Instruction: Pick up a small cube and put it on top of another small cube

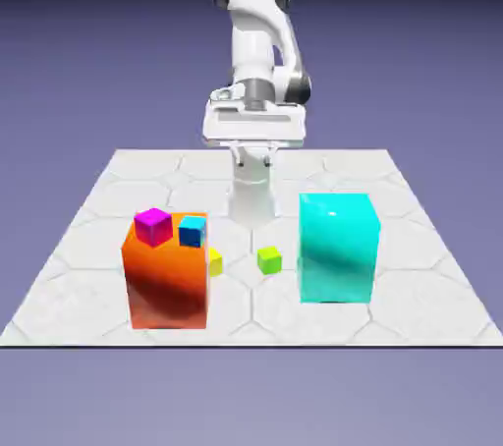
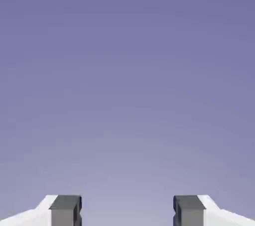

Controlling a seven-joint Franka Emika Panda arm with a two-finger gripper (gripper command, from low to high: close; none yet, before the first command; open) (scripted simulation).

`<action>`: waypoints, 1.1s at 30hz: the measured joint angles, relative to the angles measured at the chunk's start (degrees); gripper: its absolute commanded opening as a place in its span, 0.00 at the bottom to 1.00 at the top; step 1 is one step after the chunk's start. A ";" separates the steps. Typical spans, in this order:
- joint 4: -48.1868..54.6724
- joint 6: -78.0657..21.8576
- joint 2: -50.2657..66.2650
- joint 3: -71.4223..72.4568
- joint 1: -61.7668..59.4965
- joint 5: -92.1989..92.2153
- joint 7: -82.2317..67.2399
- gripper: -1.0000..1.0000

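Note:
The small lime-green cube (image 1: 269, 258) lies on the table between the two big blocks. The other small cube, blue with a teal face (image 1: 192, 230), rests on top of the big orange block (image 1: 167, 282). My gripper (image 1: 253, 153) hangs high above the table's far middle, well behind both cubes and apart from them. In the hand view the gripper (image 2: 127, 212) is open: its grey fingertips (image 2: 64, 210) stand wide apart, with only the plain backdrop between them. No cube shows in that view.
A magenta cube (image 1: 153, 226) sits beside the blue one on the orange block. A yellow small cube (image 1: 214, 260) peeks out behind that block's right side. A big cyan block (image 1: 339, 248) stands at the exterior view's right of the lime cube.

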 measured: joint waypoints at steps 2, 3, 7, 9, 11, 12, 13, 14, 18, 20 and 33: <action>-0.38 -0.30 0.73 -0.40 0.64 4.98 0.27 0.50; -0.57 -0.45 1.10 -0.60 0.96 7.48 0.41 0.50; -1.33 -1.04 2.56 -1.39 2.24 17.44 0.95 0.50; -1.71 -1.34 3.29 -1.79 2.88 22.43 1.22 0.50; -2.09 -1.63 4.02 -2.19 3.53 27.41 1.50 0.50; -2.28 -1.78 4.39 -2.39 3.85 29.90 1.63 0.50; -2.47 -1.93 4.75 -2.59 4.17 32.39 1.77 0.50; -2.67 -2.08 5.12 -2.78 4.49 34.88 1.90 0.50; -3.43 -2.67 6.58 -3.58 5.77 44.85 2.45 0.50; -3.81 -2.97 7.31 -3.98 6.41 49.84 2.72 0.50; -6.28 -4.90 12.06 -6.56 10.58 82.23 4.49 0.50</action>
